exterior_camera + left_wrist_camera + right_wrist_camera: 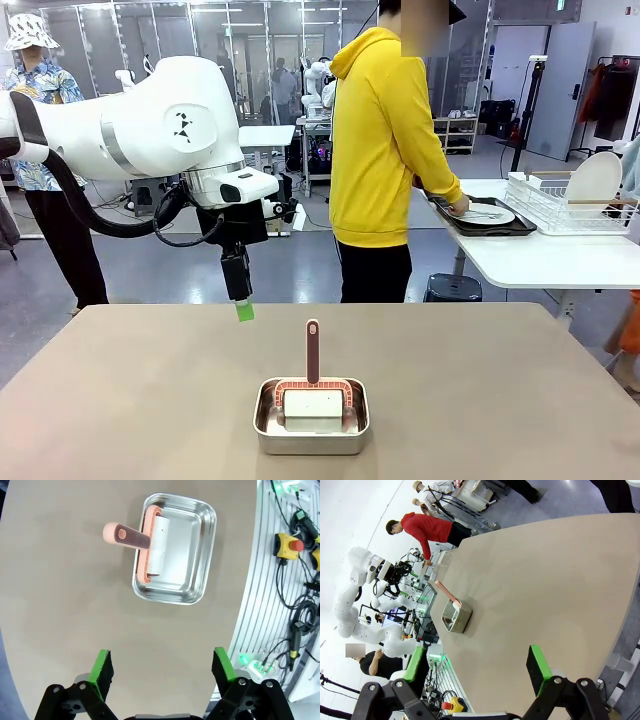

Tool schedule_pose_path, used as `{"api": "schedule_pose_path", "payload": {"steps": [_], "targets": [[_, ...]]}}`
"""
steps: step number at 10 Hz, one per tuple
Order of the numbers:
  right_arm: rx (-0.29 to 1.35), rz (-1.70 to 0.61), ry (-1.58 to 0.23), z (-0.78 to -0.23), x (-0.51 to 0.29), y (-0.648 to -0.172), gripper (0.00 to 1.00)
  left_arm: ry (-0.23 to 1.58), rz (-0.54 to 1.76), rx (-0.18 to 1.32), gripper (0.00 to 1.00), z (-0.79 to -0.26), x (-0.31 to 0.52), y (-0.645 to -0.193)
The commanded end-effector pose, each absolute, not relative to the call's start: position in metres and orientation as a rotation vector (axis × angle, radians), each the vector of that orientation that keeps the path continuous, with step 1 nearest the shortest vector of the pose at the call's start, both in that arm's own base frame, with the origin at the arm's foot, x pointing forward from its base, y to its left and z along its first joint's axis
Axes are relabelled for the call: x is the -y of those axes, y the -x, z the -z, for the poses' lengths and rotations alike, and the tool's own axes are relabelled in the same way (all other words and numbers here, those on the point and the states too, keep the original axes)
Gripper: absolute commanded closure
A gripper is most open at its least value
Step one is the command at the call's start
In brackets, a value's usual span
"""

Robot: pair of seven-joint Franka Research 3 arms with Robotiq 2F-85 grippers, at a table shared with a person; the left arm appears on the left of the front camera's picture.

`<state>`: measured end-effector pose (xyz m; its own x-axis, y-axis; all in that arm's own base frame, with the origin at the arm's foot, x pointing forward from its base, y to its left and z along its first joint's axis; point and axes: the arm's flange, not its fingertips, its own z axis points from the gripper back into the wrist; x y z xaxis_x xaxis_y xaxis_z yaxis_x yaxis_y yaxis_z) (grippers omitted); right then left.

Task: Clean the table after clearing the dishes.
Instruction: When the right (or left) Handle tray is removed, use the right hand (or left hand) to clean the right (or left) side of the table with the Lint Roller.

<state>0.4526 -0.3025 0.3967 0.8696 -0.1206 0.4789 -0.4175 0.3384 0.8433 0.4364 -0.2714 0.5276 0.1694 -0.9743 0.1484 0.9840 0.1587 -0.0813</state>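
Both stand wide open, holding nothing: my left end effector point(243, 308) hovers over the table point(120, 400); mid-table, a steel pan point(311, 432) holds a roller point(312, 352); the dishes point(487, 213) sit far right on a white side table point(540, 262); my right end effector point(477, 657) overlooks the table's edge.

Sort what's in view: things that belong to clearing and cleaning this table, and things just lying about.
For the job:
table
roller with brown handle, in the steel pan
plate on dark tray, on the white side table

Lying about:
wire rack
black stool
yellow button
cables
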Motion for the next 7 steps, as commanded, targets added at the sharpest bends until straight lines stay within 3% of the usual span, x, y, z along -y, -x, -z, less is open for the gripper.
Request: {"api": "schedule_pose_path", "payload": {"steps": [1,7], "targets": [[0.524,-0.205,-1.230,-0.399,0.298,-0.448,0.00,0.158,1.437,0.090,0.00,-0.528,0.286,-0.440],[0.524,-0.205,-1.230,-0.399,0.298,-0.448,0.00,0.050,1.528,0.005,0.00,-0.526,0.364,-0.465]]}}
